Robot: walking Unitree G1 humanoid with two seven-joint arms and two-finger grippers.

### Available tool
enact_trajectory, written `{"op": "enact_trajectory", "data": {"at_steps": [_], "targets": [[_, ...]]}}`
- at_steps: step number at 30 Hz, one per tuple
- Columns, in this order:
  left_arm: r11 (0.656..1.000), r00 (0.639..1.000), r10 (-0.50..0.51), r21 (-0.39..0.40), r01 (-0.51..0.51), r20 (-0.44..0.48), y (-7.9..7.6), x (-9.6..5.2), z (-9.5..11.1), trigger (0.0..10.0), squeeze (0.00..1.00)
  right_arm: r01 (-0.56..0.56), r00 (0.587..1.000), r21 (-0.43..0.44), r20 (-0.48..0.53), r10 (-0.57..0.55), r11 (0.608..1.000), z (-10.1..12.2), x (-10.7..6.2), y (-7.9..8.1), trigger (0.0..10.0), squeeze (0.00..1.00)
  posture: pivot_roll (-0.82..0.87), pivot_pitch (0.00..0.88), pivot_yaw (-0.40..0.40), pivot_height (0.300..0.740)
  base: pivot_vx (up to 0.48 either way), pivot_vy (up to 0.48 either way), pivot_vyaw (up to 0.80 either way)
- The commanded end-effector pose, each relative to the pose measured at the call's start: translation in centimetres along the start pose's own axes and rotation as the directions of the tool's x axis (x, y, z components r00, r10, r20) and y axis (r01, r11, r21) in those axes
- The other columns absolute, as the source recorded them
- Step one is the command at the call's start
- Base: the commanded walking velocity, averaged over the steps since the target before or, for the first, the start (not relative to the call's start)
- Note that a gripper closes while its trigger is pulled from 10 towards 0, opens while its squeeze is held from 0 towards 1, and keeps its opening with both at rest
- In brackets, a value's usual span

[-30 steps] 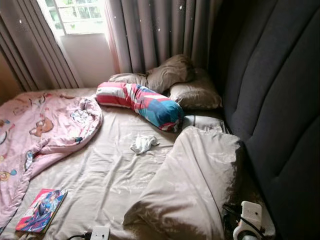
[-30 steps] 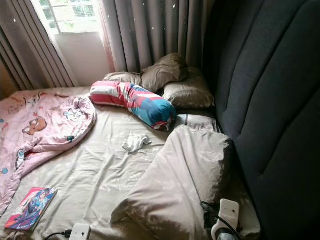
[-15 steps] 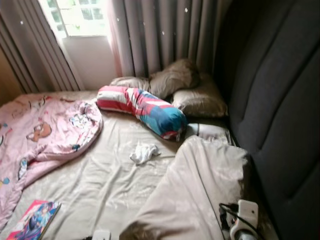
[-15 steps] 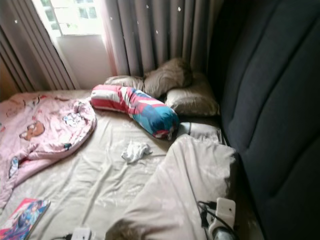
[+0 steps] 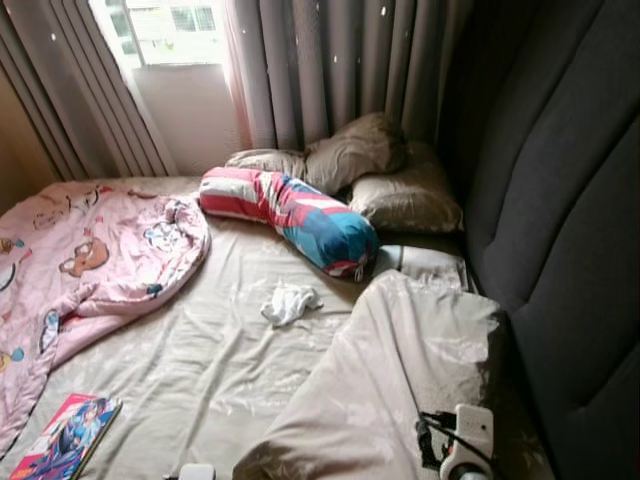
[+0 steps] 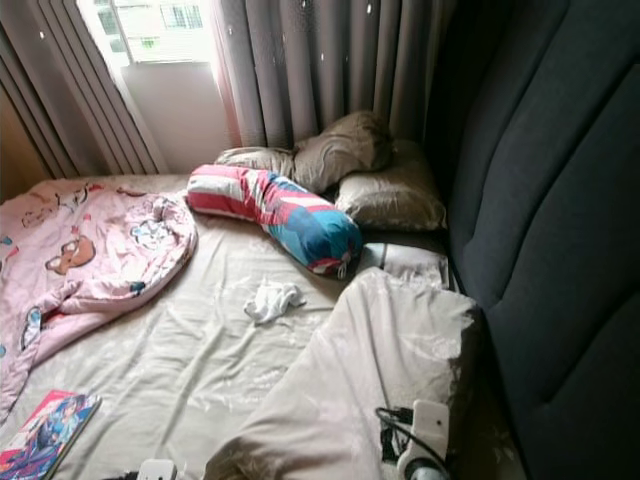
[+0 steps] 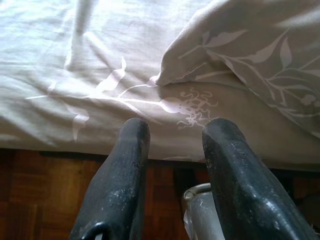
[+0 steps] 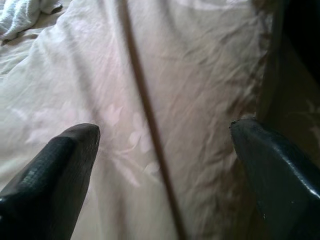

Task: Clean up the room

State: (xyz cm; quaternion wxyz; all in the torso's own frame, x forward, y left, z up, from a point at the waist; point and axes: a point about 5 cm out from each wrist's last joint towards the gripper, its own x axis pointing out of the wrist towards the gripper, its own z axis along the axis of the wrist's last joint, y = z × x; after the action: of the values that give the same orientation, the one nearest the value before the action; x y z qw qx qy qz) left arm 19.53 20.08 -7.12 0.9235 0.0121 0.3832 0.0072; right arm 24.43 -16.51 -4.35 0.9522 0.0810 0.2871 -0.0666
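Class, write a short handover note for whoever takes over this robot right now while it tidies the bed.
Left gripper: open, empty, at the mattress edge.
Right gripper: open wide, empty, over the large beige leaf-print pillow.
Crumpled white cloth lies mid-bed; colourful book at the near corner; pink cartoon blanket bunched on the left; striped red-and-blue bolster askew by the beige pillows.
Nothing tidied yet; all of it remains.

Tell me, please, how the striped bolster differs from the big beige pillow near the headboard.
The bolster is a long roll in red, white and blue stripes; the pillow is flat, wide and beige with a faint leaf print. The bolster lies farther off, across the bed and against the brown pillows; the beige pillow lies nearer the robot beside the dark headboard, with the robot's right gripper over its near corner. Both rest on the beige sheet.
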Motion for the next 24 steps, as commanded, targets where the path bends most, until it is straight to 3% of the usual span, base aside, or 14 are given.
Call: {"op": "enact_trajectory", "data": {"at_steps": [1, 2, 4, 5, 6, 10, 24], "targets": [[1.0, 1.0, 0.01, 0.007, -0.01, -0.029, 0.59, -0.24, -0.66, 10.0, 0.0, 0.009, 1.0, 0.03, -0.022, -0.008, 0.999, -0.5, -0.14, -0.06, 10.0, 0.12, -0.04, 0.033, 0.073, 0.74, 0.0, 0.0, 0.0], [1.0, 0.999, 0.01, 0.009, -0.01, -0.033, 0.71, -0.29, -0.79, 10.0, 0.0, 0.01, 1.0, 0.029, -0.026, -0.009, 1.0, -0.57, -0.15, -0.03, 10.0, 0.28, -0.04, 0.037, 0.077, 0.74, 0.0, 0.0, 0.0], [1.0, 0.999, 0.011, 0.011, -0.011, -0.039, 0.79, -0.35, -0.93, 10.0, 0.0, 0.008, 0.999, 0.023, -0.032, -0.007, 1.0, -0.66, -0.18, -0.05, 10.0, 0.16, -0.04, 0.041, 0.078, 0.74, 0.0, 0.0, 0.0], [1.0, 0.999, 0.011, 0.011, -0.011, -0.04, 0.81, -0.37, -0.98, 10.0, 0.0, 0.007, 0.999, 0.022, -0.034, -0.007, 1.0, -0.69, -0.18, -0.06, 10.0, 0.16, -0.04, 0.041, 0.078, 0.74, 0.0, 0.0, 0.0], [1.0, 0.999, 0.011, 0.012, -0.011, -0.042, 0.83, -0.39, -1.04, 10.0, 0.0, 0.008, 0.999, 0.022, -0.036, -0.007, 1.0, -0.74, -0.2, -0.08, 10.0, 0.0, -0.04, 0.042, 0.079, 0.74, 0.0, 0.0, 0.0], [1.0, 0.999, 0.011, 0.014, -0.011, -0.046, 0.86, -0.41, -1.12, 10.0, 0.0, 0.004, 0.998, 0.001, -0.061, -0.004, 1.0, -1.05, -0.25, -0.13, 10.0, 0.0, -0.04, 0.046, 0.08, 0.74, 0.0, 0.0, 0.0], [1.0, 0.998, 0.001, 0.014, 0.0, -0.056, 0.45, -0.38, -1.27, 10.0, 0.0, -0.005, 0.997, 0.001, -0.071, 0.005, 1.0, -1.28, -0.34, -0.3, 10.0, 0.0, -0.04, 0.051, 0.073, 0.68, 0.0, 0.0, 0.0]]}}
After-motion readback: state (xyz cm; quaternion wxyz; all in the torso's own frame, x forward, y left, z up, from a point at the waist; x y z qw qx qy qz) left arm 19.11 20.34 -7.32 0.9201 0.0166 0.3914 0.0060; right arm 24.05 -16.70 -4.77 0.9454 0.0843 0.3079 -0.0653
